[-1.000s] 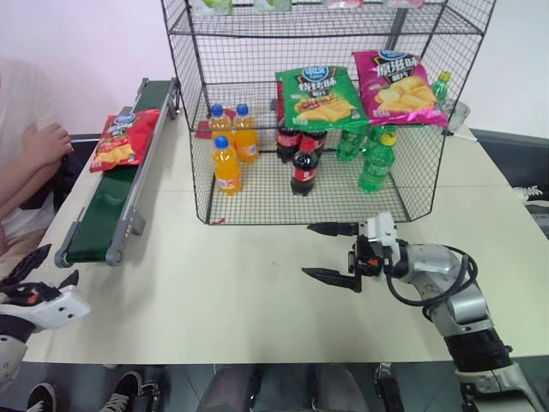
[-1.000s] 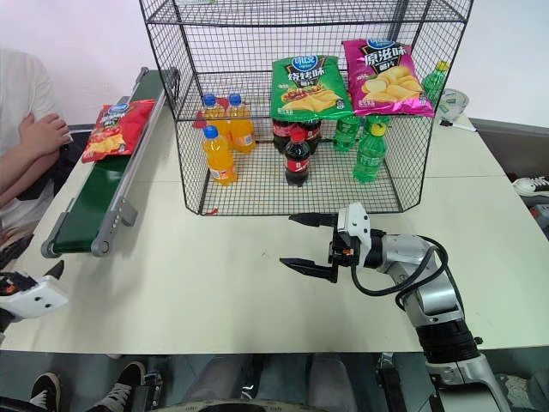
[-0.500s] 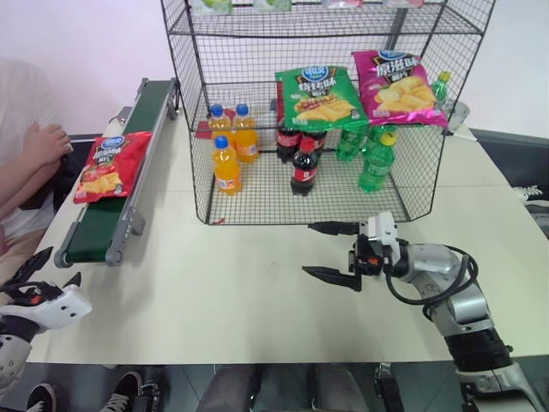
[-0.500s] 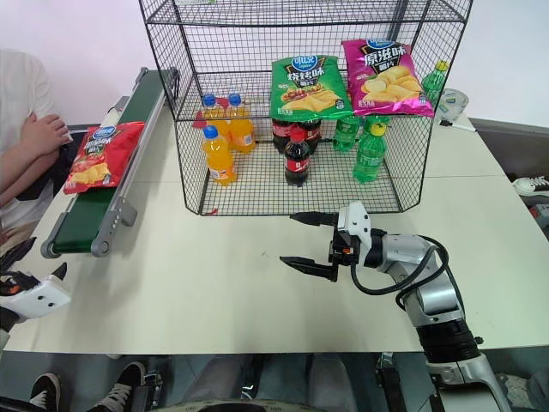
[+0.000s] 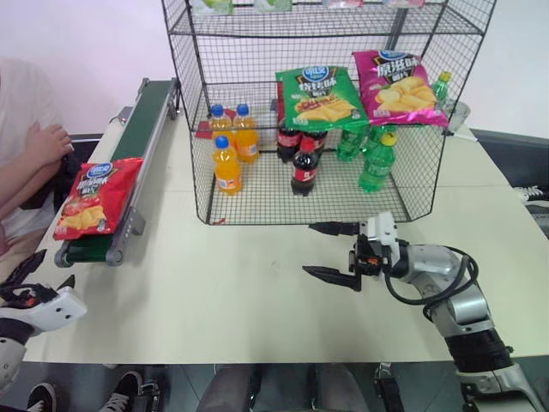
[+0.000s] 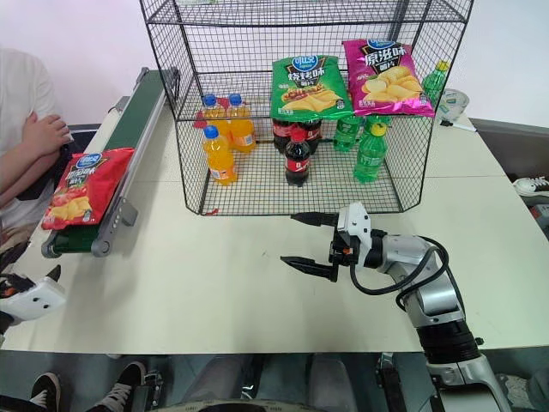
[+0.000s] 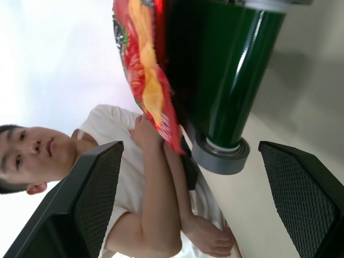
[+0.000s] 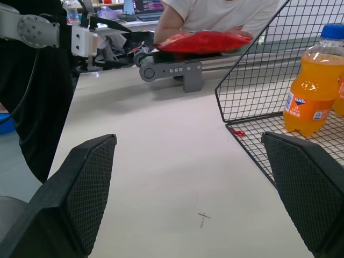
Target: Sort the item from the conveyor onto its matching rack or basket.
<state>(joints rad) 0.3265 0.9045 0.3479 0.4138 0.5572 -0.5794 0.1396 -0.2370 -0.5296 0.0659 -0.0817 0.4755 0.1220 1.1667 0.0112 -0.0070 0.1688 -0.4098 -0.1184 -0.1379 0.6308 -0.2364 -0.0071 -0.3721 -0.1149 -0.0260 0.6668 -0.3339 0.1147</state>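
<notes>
Red chip bag (image 5: pixel 88 197) has travelled down the conveyor (image 5: pixel 129 146) to its near end. Left gripper (image 5: pixel 39 276) spread, empty; right gripper (image 5: pixel 333 253) spread, empty.

A robotics lab set up as a mock shop: a tall black wire-mesh rack (image 5: pixel 326 112) at twelve o'clock on a plain beige table (image 5: pixel 257 292), a short green-belted conveyor (image 5: pixel 129 163) at ten, a seated person (image 5: pixel 26 146) watching.
</notes>
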